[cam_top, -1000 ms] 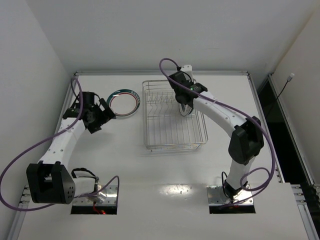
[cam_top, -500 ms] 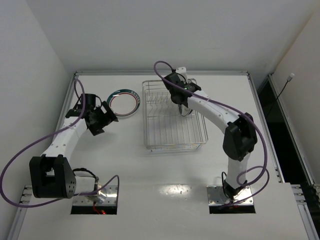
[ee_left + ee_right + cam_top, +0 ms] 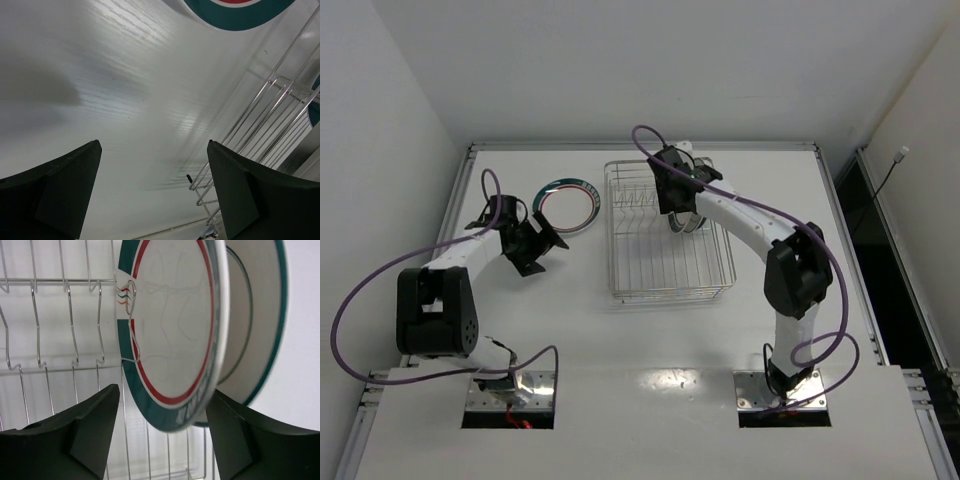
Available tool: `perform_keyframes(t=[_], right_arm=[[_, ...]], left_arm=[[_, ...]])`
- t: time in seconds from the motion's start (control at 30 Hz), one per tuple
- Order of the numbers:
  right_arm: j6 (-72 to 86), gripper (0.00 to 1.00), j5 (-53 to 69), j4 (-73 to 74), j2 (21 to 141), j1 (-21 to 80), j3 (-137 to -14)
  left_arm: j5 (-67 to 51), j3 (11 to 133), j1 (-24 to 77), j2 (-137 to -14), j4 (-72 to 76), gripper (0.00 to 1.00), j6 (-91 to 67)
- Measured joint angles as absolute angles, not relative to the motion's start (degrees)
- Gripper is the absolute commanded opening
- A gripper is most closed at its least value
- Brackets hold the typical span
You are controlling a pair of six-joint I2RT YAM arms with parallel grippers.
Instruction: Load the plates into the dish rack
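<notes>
**Top view:** The right gripper (image 3: 680, 205) hangs over the far half of the rectangular silver wire dish rack (image 3: 665, 265). A round white plate with green-and-red ringed rim (image 3: 570, 203) lies flat on the white bench (image 3: 620, 350) left of the rack, with the left gripper (image 3: 533, 248) near it.

**Left wrist view:** Jaws spread, empty.

**Right wrist view:** A matching ringed plate (image 3: 170, 335) stands upright among the rack's prongs (image 3: 70, 325), with a green-rimmed plate (image 3: 255, 330) behind it. Jaws spread either side of its lower rim. Withdraw straight up, clear of the rim, to avoid tipping it.

A robot lab cell: plain white walls (image 3: 620, 60) rise behind the right tool (image 3: 682, 212), and purple cables (image 3: 365, 280) trail from arms (image 3: 750, 225) bolted to the white desk (image 3: 620, 340).
</notes>
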State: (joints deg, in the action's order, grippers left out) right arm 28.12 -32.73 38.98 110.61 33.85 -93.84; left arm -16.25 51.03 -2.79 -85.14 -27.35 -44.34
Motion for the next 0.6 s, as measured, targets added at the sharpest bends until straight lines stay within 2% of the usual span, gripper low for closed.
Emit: perform_keyframes(t=[0.17, 0.4, 0.5, 0.6], right_arm=[[28.8, 0.70, -32.4, 42.1, 104.1, 34.6, -93.7], [31.6, 0.77, -29.9, 38.9, 73.6, 37.7, -87.9], [33.2, 0.77, -29.7, 38.7, 66.1, 38.0, -86.9], [34.6, 0.77, -29.4, 39.2, 63.4, 38.2, -86.5]], left_arm=[[-19.4, 50.4, -3.1, -88.8, -21.4, 0.85, -45.7], [-19.8, 50.4, -3.1, -93.4, -14.5, 0.83, -48.3], [-18.9, 50.8, -3.1, -96.9, -12.1, 0.81, -50.3], [-19.1, 53.0, -3.5, -99.3, -11.5, 0.77, -52.3]])
